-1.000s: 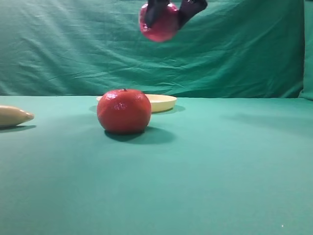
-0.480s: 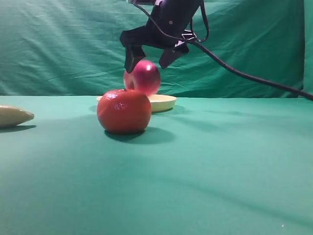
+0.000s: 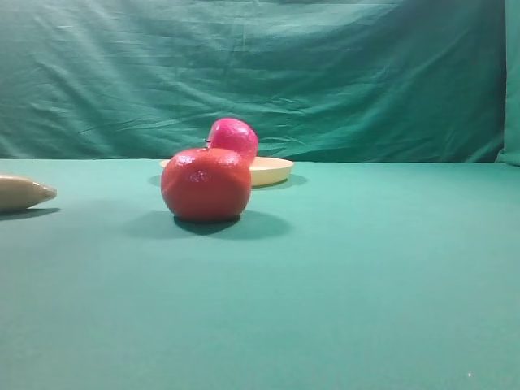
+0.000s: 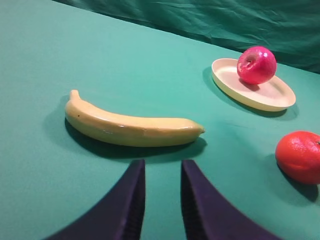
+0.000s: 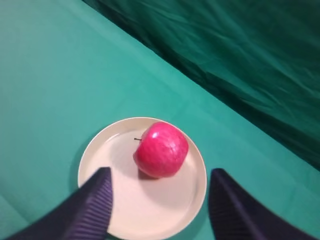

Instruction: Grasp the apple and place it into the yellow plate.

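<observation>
Placement of the apple (image 5: 161, 149) is already settled: it is seen resting inside the yellow plate (image 5: 185, 205), toward the far side of the dish, slightly right of centre, in the right wrist view, with its short stem pointing sideways, so it is judged to be lying tilted rather than upright. No contact with either pincer is visible. The right gripper (image 5: 160, 200) is held above the plate with its two dark fingers spread well apart, one on each side of the fruit and clear of it, a stance that is judged to suit a release from above. The left gripper (image 4: 162, 200) is kept low over the green table (image 3: 366, 268), its fingers set close together with only a narrow gap and nothing between them; it is parked well away from the plate, presumably so that the other arm is given room. A banana (image 4: 130, 127) is laid just ahead of it, and an orange-red fruit (image 3: 205, 184) is left standing in front of the plate, apart from it. No brand, label or writing can be read on any object or on the backdrop.
</observation>
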Robot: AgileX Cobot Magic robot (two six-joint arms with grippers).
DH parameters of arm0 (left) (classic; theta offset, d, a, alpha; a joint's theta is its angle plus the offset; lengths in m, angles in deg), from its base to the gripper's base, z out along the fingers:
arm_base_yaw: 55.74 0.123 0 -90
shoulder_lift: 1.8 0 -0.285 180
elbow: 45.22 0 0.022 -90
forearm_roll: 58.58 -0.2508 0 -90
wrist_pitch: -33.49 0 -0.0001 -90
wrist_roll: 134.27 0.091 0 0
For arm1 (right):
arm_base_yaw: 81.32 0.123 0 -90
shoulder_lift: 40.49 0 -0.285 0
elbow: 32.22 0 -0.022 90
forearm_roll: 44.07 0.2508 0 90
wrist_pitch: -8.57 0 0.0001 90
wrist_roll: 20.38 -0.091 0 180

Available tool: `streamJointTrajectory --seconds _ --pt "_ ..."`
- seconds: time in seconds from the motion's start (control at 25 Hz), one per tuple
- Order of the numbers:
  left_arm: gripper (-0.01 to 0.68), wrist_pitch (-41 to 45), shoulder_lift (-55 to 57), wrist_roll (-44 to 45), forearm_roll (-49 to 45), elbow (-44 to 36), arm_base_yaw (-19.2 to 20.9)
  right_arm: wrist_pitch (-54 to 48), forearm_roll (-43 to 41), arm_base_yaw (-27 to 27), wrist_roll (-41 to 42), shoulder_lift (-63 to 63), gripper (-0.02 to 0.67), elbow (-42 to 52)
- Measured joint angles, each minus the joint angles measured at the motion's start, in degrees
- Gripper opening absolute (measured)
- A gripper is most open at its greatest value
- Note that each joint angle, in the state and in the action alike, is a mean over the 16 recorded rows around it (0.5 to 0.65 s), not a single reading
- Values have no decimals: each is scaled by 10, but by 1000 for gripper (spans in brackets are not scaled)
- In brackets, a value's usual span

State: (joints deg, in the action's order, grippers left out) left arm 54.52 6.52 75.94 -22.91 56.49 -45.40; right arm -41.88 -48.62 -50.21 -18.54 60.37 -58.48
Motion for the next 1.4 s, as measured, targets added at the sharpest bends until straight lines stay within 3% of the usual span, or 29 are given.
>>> streamJointTrajectory --seconds 0.2,0.84,1.4 --pt "157 0 0 0 0 0 0 -5 -12 0 -32 -138 6 89" --pt "157 0 0 0 0 0 0 125 -20 0 -56 -598 0 534" --pt "157 0 0 0 0 0 0 83 -32 -3 -75 -755 0 695"
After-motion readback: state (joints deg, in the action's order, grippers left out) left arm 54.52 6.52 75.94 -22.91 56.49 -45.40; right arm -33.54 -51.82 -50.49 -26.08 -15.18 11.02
